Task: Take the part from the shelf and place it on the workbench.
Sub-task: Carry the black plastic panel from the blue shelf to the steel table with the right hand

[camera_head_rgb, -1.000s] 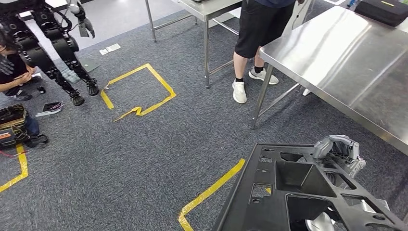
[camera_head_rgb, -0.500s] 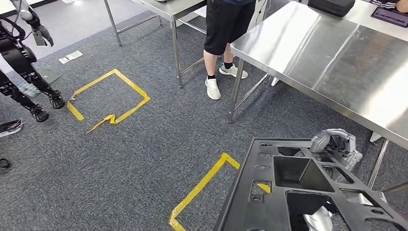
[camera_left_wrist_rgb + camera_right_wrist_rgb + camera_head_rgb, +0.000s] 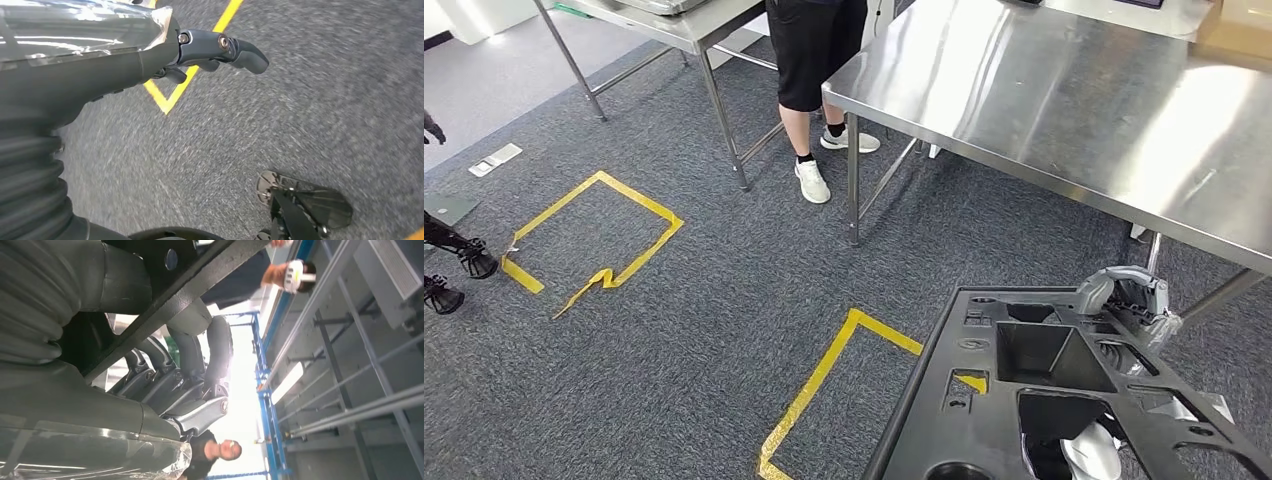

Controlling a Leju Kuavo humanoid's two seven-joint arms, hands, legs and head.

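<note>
The part [image 3: 984, 420] is a large black moulded panel with several deep pockets, held low in front of me at the lower right of the head view. My right hand [image 3: 1129, 298] grips its far right edge; in the right wrist view its fingers [image 3: 185, 375] curl around the black rim [image 3: 200, 270]. My left hand [image 3: 1092, 455] is out of the head view. In the left wrist view its fingers [image 3: 240, 50] stretch out over the carpet with nothing between them. The steel workbench [image 3: 1044, 90] stands just beyond the part.
A person in black shorts and white shoes [image 3: 809, 60] stands between the workbench and a second steel table [image 3: 674, 20]. The workbench leg [image 3: 854, 180] is ahead. Yellow tape [image 3: 824, 380] marks the grey carpet. Another robot's feet [image 3: 454, 265] are at the far left. A cardboard box [image 3: 1234, 30] sits behind the workbench's far edge.
The whole picture has shifted: the camera has turned right and the workbench now takes up more of the view. The part and my right hand keep their place in the picture.
</note>
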